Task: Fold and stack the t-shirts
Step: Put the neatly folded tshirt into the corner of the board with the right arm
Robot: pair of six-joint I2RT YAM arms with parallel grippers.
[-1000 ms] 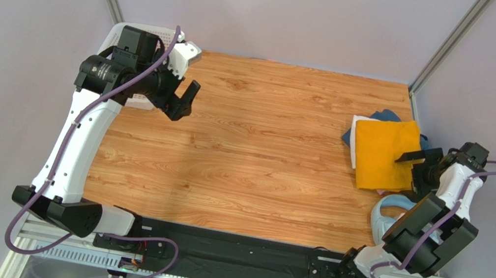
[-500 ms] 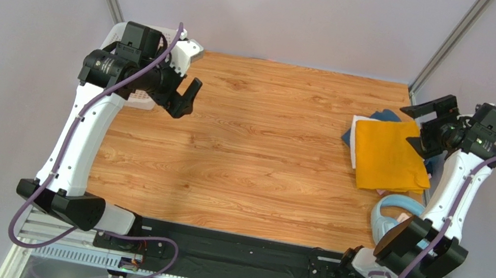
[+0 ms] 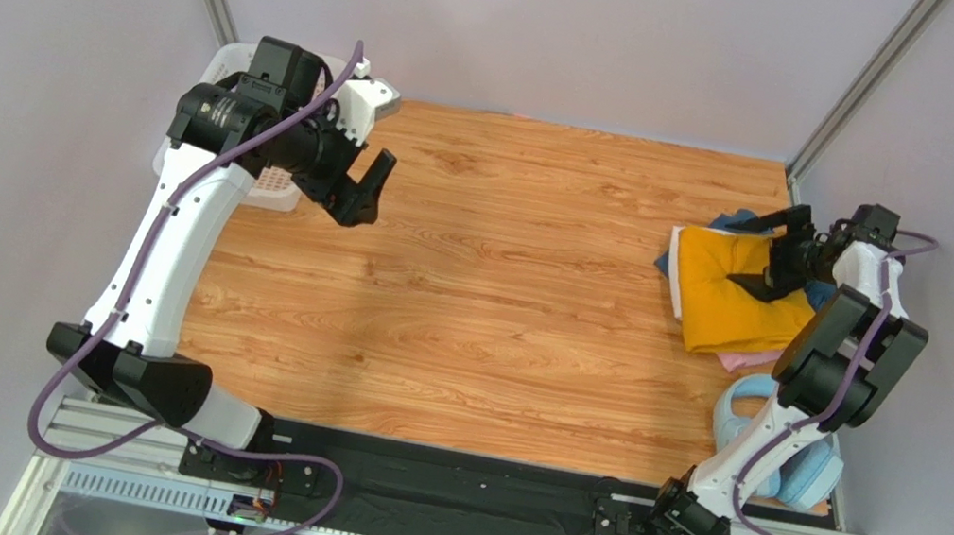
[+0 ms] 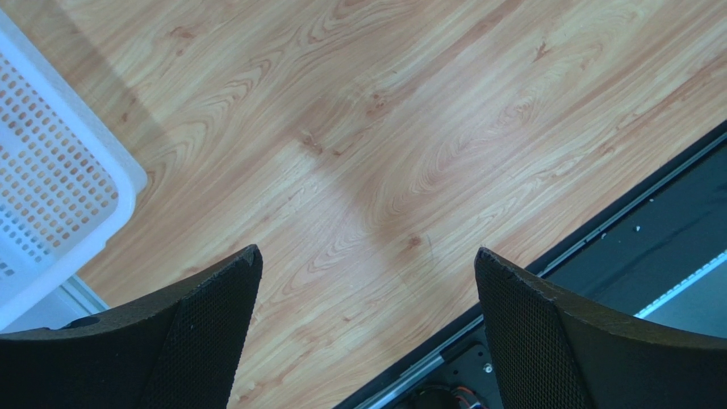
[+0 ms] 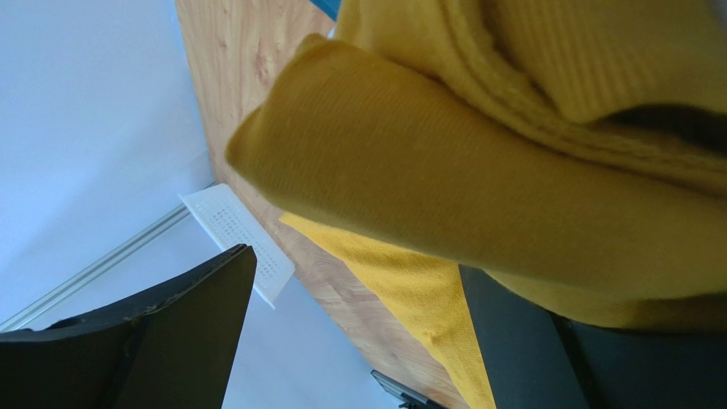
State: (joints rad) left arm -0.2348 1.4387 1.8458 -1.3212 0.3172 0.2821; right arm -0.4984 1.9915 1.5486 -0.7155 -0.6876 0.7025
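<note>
The mustard-yellow t-shirt [image 3: 723,295] tops a pile at the table's right edge and is rumpled at its far right. A white shirt [image 3: 677,259] edge, a dark blue one [image 3: 735,222] and a pink one [image 3: 753,357] peek out from under it. My right gripper [image 3: 780,260] is open and pushed into the yellow shirt's far right part. In the right wrist view yellow cloth [image 5: 478,162] drapes over the right finger [image 5: 520,341], and the gripper [image 5: 358,264] stands wide open. My left gripper [image 3: 366,187] is open and empty above bare wood, as the left wrist view [image 4: 367,251] shows.
A white mesh basket [image 3: 231,62] stands at the back left corner, partly under the left arm; it also shows in the left wrist view [image 4: 60,187]. Light-blue headphones [image 3: 758,434] lie near the right arm's base. The black rail [image 3: 451,472] runs along the near edge.
My right arm swung from the near side of the pile up and back, then came down into the yellow shirt, bunching it. My left gripper shifted slightly right.
</note>
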